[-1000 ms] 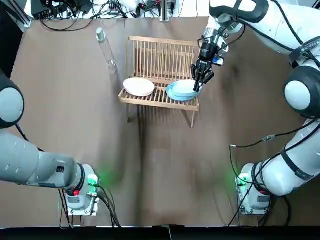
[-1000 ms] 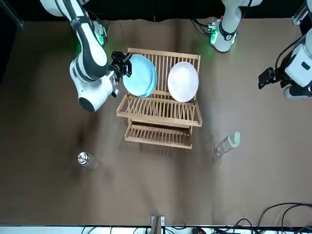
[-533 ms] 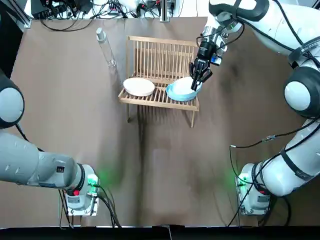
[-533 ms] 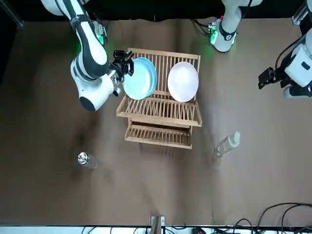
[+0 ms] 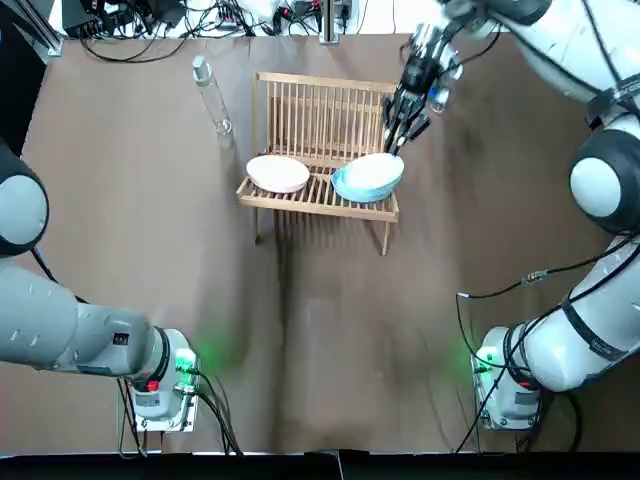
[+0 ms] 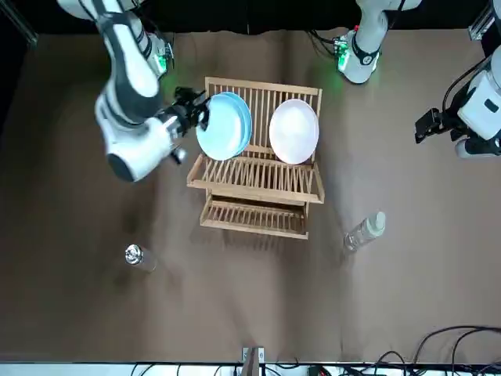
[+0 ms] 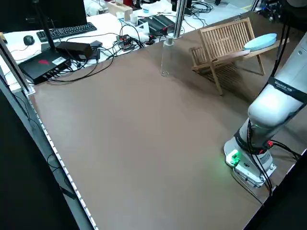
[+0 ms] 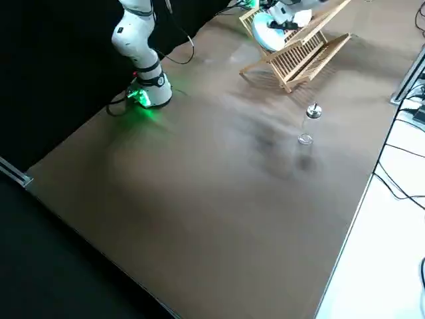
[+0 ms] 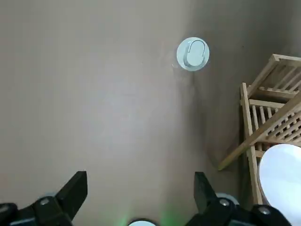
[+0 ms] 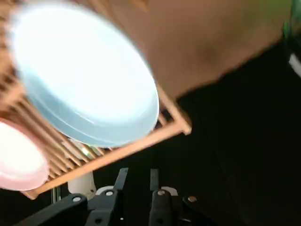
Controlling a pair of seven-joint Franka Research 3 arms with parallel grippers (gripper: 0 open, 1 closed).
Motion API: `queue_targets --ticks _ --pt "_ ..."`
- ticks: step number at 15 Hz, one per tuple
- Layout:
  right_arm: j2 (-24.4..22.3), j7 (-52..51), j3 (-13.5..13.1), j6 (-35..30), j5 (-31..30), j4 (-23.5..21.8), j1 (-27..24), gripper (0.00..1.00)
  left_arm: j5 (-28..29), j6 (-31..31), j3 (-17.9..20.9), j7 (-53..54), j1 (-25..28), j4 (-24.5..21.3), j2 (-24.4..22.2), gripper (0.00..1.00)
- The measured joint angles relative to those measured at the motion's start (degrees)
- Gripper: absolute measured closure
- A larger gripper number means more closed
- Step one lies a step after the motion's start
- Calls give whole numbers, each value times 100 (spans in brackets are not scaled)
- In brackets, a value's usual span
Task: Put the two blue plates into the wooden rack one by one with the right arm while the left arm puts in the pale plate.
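Both blue plates (image 5: 368, 178) stand in the wooden rack (image 5: 320, 108) at the end on the robot's right, leaning one against the other. The pale plate (image 5: 278, 173) sits in the slots beside them, apart from the pair. The right gripper (image 5: 401, 130) hangs just beyond the blue pair, near the rim but clear of it. Its wrist view shows its fingers (image 10: 120, 181) drawn close with a slim gap between them and nothing gripped. The overhead view flattens the plates into shallow ovals, while the front view shows their round faces and a doubled blue rim (the plainest sign that there are two). The left gripper (image 9: 140, 179) shows best in its own wrist view, its fingers spread wide and empty above bare worktop off the rack's left side. That view looks down on the white cap of a clear bottle (image 5: 211, 95), which stands upright just left of the rack. The front and right side views pick up a second, silver-capped bottle (image 6: 137, 256) out past the rack on the robot's right. The worktop (image 5: 300, 330) is covered in plain brown. Cables (image 5: 180, 20) crowd its far edge, and the left side view shows a keyboard (image 7: 67, 31) on a white desk beyond.
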Motion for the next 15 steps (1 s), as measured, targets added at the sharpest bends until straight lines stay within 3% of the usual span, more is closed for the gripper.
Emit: queue_targets --ticks 5,7,8,9,12,14,15 --pt "-25 -2012 -43 -20 -1633 591 -849 67 0 0 -1 0 0 1 0 0" --pt "-24 -2918 -52 -10 -2330 675 -1071 51 0 0 0 0 2 1 0 0" --pt "-27 -3542 -57 2 -2816 865 -1236 28 0 0 0 0 1 1 0 0" --pt "-38 -3876 -58 -1 -2932 998 -1323 22 0 0 0 0 1 1 0 0" --pt "-233 -4923 -63 -3 -3037 1280 -1681 22 0 -13 0 0 3 1 0 0" --pt "-518 -5213 -66 -23 -3052 1298 -1913 20 0 -20 0 0 4 1 0 0" --pt "-682 -5260 -66 6 -3054 1256 -1983 15 0 -20 0 0 4 1 0 0"
